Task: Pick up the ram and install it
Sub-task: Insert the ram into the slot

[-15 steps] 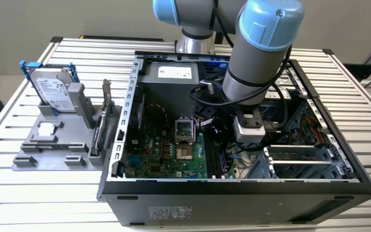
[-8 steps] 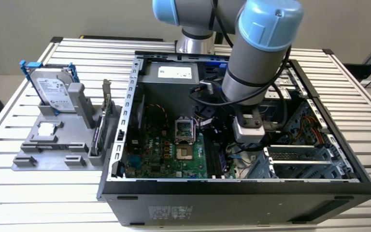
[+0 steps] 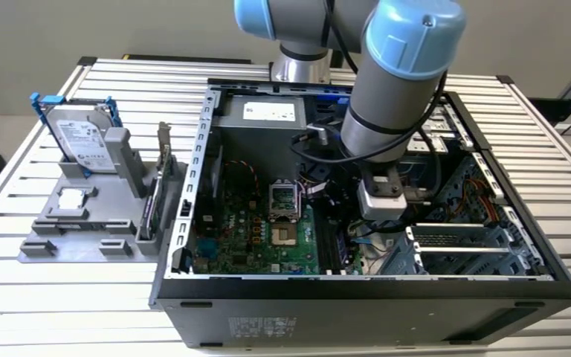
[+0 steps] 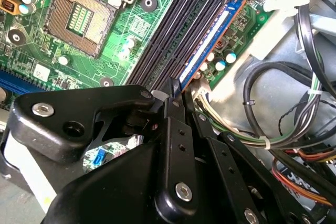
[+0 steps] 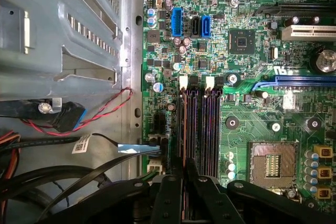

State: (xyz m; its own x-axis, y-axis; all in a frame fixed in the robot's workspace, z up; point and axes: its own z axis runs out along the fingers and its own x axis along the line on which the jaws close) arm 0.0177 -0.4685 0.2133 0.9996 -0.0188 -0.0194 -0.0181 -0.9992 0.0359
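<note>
The gripper [image 4: 176,90] is reaching down inside the computer case [image 3: 365,286], its fingers closed on the end of the ram [image 4: 207,43], which is lying along the outermost memory slot of the motherboard [image 5: 262,135]. Seating appears nearly done; releasing is what remains.

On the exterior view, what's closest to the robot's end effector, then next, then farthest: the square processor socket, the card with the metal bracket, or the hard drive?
1. Processor socket: inside the case, just to the exterior view's left of the end effector.
2. Card with the metal bracket: outside the case, standing in the grey holder.
3. Hard drive: farthest left.
</note>
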